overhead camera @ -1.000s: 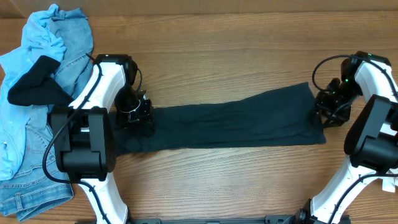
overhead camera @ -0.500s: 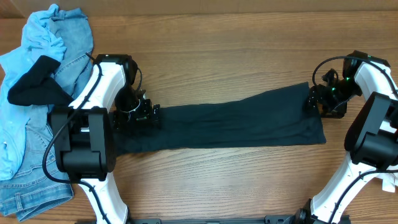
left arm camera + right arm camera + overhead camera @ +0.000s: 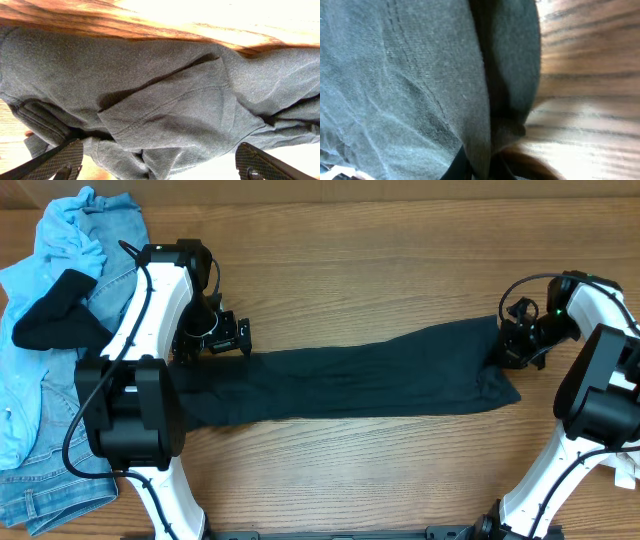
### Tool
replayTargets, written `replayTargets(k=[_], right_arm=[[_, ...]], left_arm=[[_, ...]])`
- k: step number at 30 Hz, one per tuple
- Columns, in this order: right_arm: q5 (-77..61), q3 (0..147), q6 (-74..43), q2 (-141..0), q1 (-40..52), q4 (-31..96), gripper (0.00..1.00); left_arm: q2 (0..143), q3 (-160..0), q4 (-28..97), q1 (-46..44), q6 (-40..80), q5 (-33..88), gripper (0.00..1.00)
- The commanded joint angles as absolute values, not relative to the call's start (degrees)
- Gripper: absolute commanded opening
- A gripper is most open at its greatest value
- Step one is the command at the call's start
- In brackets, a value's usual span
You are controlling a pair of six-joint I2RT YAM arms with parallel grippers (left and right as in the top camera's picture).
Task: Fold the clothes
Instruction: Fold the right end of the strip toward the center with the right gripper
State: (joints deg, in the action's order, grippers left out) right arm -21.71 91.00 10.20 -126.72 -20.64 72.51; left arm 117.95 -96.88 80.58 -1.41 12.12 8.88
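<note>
A long dark garment (image 3: 370, 380) lies stretched left to right across the wooden table. My left gripper (image 3: 228, 335) hovers just behind its left end, jaws wide open and holding nothing. In the left wrist view the grey cloth (image 3: 165, 100) lies rumpled in folds, and both fingertips (image 3: 57, 159) stand far apart at the bottom corners. My right gripper (image 3: 507, 340) is at the garment's far right edge, shut on the fabric. In the right wrist view the cloth (image 3: 410, 85) is pinched into a ridge running down into the gripper (image 3: 480, 169).
A pile of clothes sits at the table's left edge: a light blue shirt (image 3: 60, 240), blue jeans (image 3: 40, 450) and a black piece (image 3: 55, 315) on top. Bare wood (image 3: 360, 270) lies behind and in front of the dark garment.
My left gripper opened wider and drew back from the garment's left end. My right gripper moved to the middle of the right edge and shut on the cloth.
</note>
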Motion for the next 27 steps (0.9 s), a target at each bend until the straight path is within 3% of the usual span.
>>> replayTargets(k=[1,4,8,20,27], right_arm=[[-16.1,100.4,2.9,-121.0,-23.8,73.8,0.04],[-10.7,108.6,1.2,-120.2,-27.8,78.9,0.04],[-14.6,114.0,1.7,-120.2,-27.9,83.4,0.04],[-14.0,114.1,4.3,-119.5,5.8,92.6,0.04],[-14.0,110.7,4.2,-119.5,17.0,90.5,0.04]], left_arm=[[114.7,-98.2,80.7,-1.1,13.3,8.3,1.00],[112.8,-98.2,80.6,-1.0,13.4,6.9,1.00],[112.4,-98.2,80.7,-1.0,14.0,6.9,1.00],[112.4,-98.2,80.3,-0.7,14.0,7.0,1.00],[112.4,-98.2,80.3,-0.7,14.0,7.1,1.00]])
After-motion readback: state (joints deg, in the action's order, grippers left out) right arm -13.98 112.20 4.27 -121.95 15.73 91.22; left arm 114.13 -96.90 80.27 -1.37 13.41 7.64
